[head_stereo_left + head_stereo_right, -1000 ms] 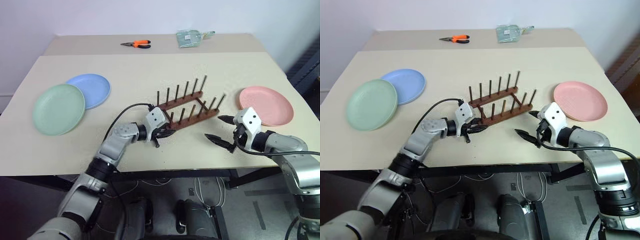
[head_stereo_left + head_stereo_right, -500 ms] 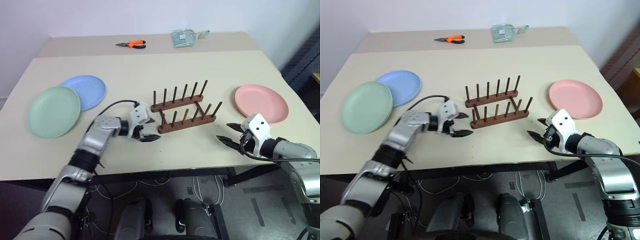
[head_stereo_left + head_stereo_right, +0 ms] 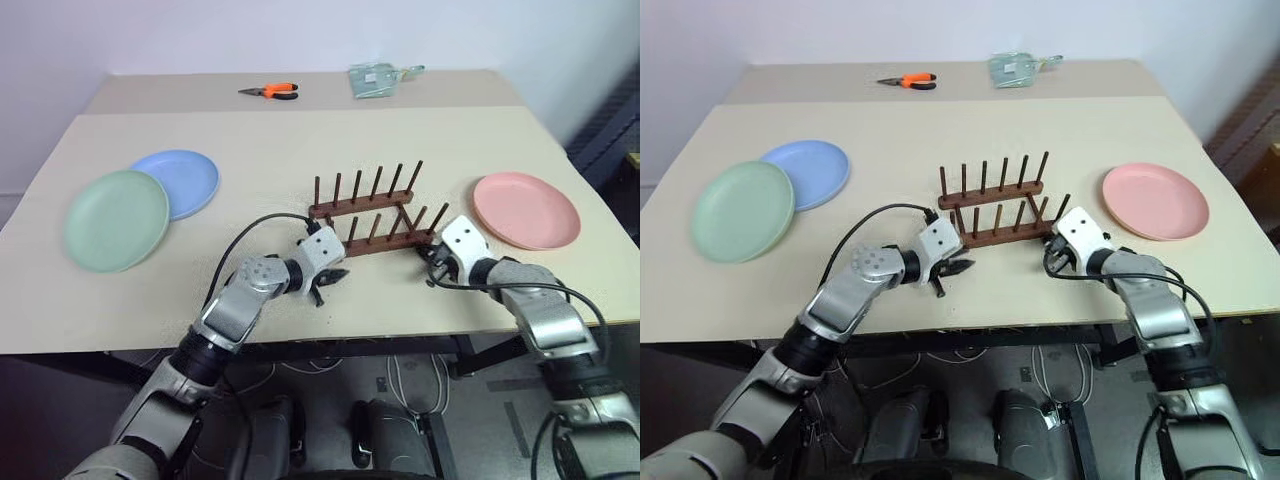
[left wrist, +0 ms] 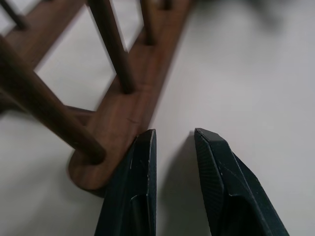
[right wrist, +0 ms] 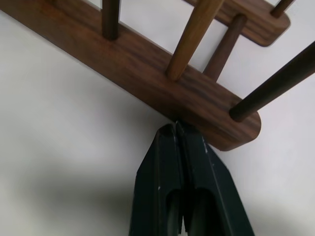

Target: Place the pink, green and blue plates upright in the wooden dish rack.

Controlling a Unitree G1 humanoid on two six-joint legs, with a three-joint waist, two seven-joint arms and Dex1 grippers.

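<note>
1. At the near rail of the rack (image 3: pixel 372 222), our right gripper (image 5: pixel 176 127) has its two fingers pressed together with nothing between them, tips butted against the rail's edge close to its rounded right end.

2. Over at the rail's other end we have the left gripper (image 4: pixel 172 140), fingers a little apart and clamped on nothing; one fingertip (image 4: pixel 145 147) sits right against the rounded end of the rail, the other over bare table.

3. So both arms bracket the rack from the near side, and we judge they're squaring it up on the table (image 3: pixel 300 140), not picking anything up yet.

4. The rack stands upright mid-table, both rows of pegs empty.

5. The pink plate (image 3: pixel 526 209) lies flat to the right of the rack, near our right arm. The green plate (image 3: pixel 116 218) and blue plate (image 3: pixel 180 182) lie flat well off to the left, the green one's rim overlapping the blue.

6. At the far edge sit orange-handled pliers (image 3: pixel 272 90) and a clear packet (image 3: pixel 377 77), both well out of the way.

7. What could go wrong: the rack looks light, so an uneven shove from one side could spin it or skid it away from us.

8. A closed fingertip could also slip off that rounded corner and knock a peg, tipping the rack.
</note>
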